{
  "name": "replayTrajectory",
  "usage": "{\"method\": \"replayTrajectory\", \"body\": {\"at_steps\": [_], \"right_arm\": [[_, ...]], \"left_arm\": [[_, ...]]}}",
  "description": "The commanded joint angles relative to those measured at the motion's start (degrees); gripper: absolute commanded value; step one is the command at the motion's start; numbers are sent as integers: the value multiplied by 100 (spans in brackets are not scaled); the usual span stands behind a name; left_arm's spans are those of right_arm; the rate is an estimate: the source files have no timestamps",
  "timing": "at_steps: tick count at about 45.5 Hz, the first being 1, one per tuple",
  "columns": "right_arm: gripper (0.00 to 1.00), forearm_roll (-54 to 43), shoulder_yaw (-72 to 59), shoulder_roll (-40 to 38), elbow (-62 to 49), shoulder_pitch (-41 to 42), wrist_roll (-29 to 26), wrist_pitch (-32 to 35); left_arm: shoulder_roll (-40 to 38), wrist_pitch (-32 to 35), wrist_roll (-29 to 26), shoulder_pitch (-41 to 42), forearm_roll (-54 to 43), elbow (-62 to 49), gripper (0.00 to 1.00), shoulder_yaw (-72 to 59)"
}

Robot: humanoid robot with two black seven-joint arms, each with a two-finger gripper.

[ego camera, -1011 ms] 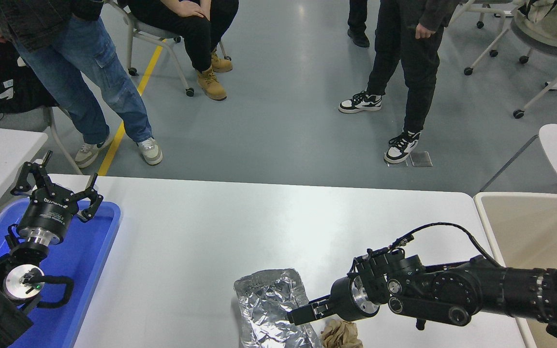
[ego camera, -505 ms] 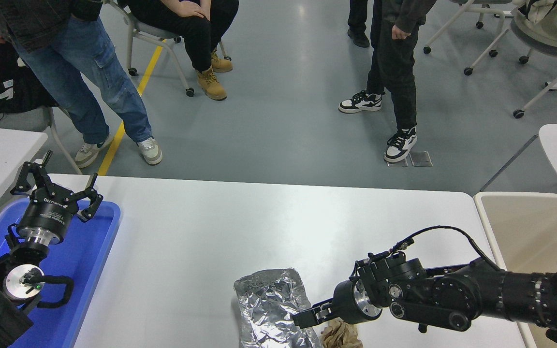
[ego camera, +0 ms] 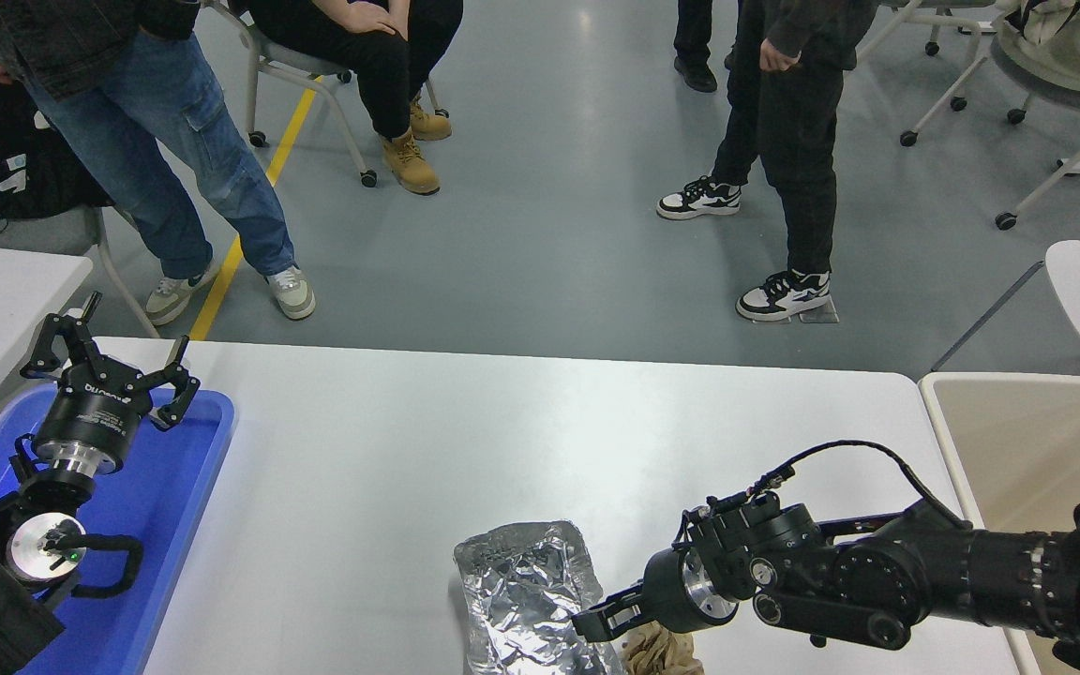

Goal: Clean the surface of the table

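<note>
Near counter edge: crumpled silver foil sheet (ego camera: 526,600) is lying beside a wadded brown paper scrap (ego camera: 660,652), the two nearly touching.
Task surface: glossy white rectangular counter (ego camera: 465,441) is filling the middle of the view, bare apart from that litter.
Right gripper (ego camera: 607,621): black, reaching in from the right, hanging just over the gap between foil and paper; whether its fingers are apart or together, cannot tell.
Left gripper (ego camera: 109,375): black, fingers spread wide, holding nothing, sitting parked over the blue plastic tray (ego camera: 179,525).
Beige bin (ego camera: 1018,441): standing off the counter's right end.
Step in hand: likely lining up a pick on the litter.
Next move: probably calling for a descent onto one piece, then carrying it to the bin.
Far side: people are standing and sitting.
</note>
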Motion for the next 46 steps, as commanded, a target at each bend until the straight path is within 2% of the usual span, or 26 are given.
{"method": "replayTrajectory", "body": {"at_steps": [1, 29, 46], "right_arm": [[0, -43, -36, 1, -14, 37, 76, 34], [0, 1, 43, -219, 12, 230, 129, 52], [0, 379, 60, -1150, 724, 1100, 226, 816]], "left_arm": [[0, 0, 0, 0, 0, 0, 100, 0], [0, 0, 0, 0, 0, 0, 100, 0], [0, 0, 0, 0, 0, 0, 100, 0]]}}
